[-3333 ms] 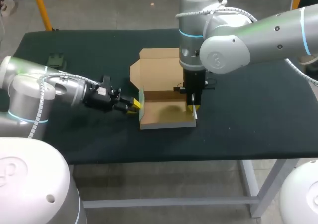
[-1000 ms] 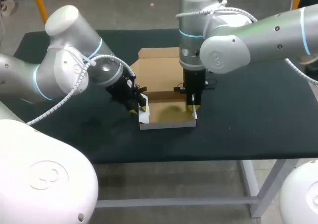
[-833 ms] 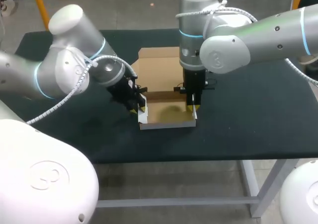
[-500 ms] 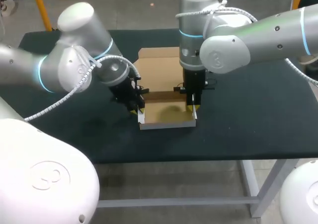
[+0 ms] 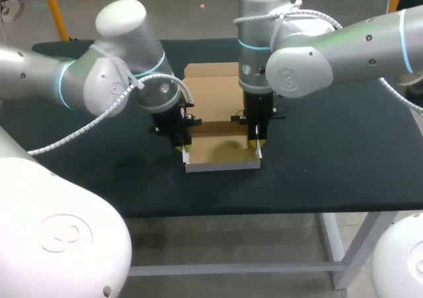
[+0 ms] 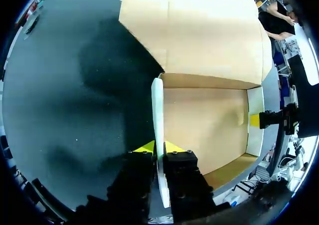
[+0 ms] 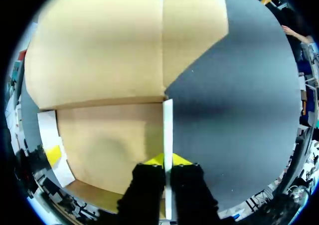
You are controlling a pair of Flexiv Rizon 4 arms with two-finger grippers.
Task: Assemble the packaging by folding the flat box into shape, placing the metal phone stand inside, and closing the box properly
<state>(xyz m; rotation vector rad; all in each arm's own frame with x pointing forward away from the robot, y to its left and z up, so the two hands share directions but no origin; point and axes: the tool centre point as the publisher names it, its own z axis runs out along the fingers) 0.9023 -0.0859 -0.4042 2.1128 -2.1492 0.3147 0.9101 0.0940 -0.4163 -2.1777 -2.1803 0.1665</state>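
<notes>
Left gripper (image 6: 158, 147): clenched. The left side wall (image 6: 156, 105) of the cardboard box (image 5: 221, 151) is being pinched between its two yellow tips. One tip is being pressed on the outer face and one on the inner, both touching. The wall is being held upright, its pale top edge running straight out ahead of the fingers.

Right gripper (image 7: 167, 159): likewise clenched. The right side wall (image 7: 168, 125) is being gripped from both faces and is being held upright between the tips.

Head view: the box is being held near the middle of the black table (image 5: 330, 159), toward its front edge. It is being flanked by the left arm over its left side and by the right arm, standing nearly vertical, over its right side. The two grippers are being faced toward each other across the open tray. In each wrist view a yellow tip of the other arm is being glimpsed at the far wall.

The tray floor (image 6: 204, 120), plain brown cardboard, is being rested on the table. A low front wall (image 5: 221, 167) is being seen along the near edge. The lid flap (image 5: 211, 90) is lying open behind the tray, joined to it along the back fold, its far corners cut at an angle.
</notes>
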